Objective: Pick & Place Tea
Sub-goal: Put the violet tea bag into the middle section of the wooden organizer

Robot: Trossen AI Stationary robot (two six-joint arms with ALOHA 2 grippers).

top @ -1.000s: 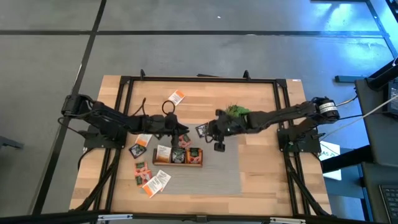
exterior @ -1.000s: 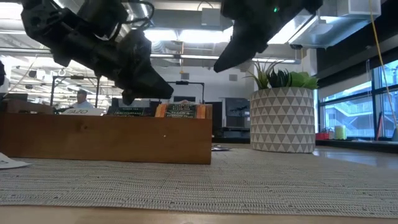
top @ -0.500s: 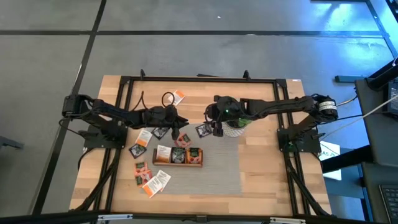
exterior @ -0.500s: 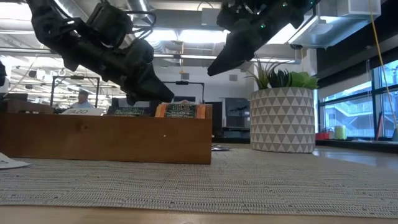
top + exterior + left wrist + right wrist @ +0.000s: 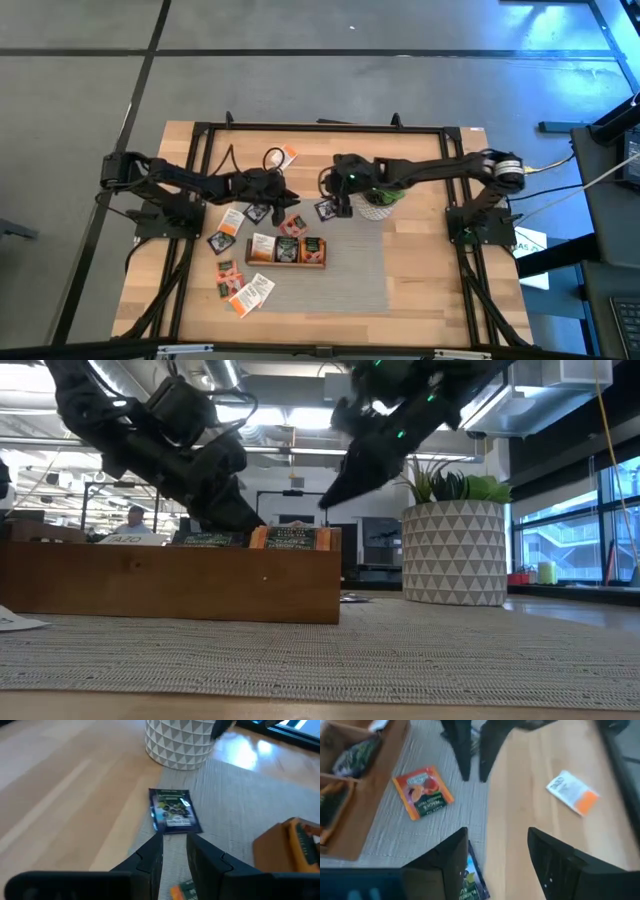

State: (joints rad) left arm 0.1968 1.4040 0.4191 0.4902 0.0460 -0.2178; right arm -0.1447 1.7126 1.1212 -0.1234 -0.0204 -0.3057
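Both claws hang over the middle of the counter [image 5: 420, 270], tips turned toward each other; the right claw [image 5: 340, 205] hovers spread wide with nothing between its fingers [image 5: 555, 862], just above a dark tea sachet [image 5: 325, 209] at the edge of the grey mat [image 5: 355, 265], beside the potted plant [image 5: 378, 200]; the left claw [image 5: 283, 200] sits lower, its fingers [image 5: 150, 857] a narrow gap apart and holding nothing, pointed at that same dark sachet; a red-orange sachet [image 5: 293, 224] lies on the mat between the claws and the wooden tray [image 5: 285, 263], which already holds sachets in its compartments; more tea lies scattered on the left of the counter, with a white-and-orange sachet [image 5: 287, 156] at the far side and several others near the tray's left end.
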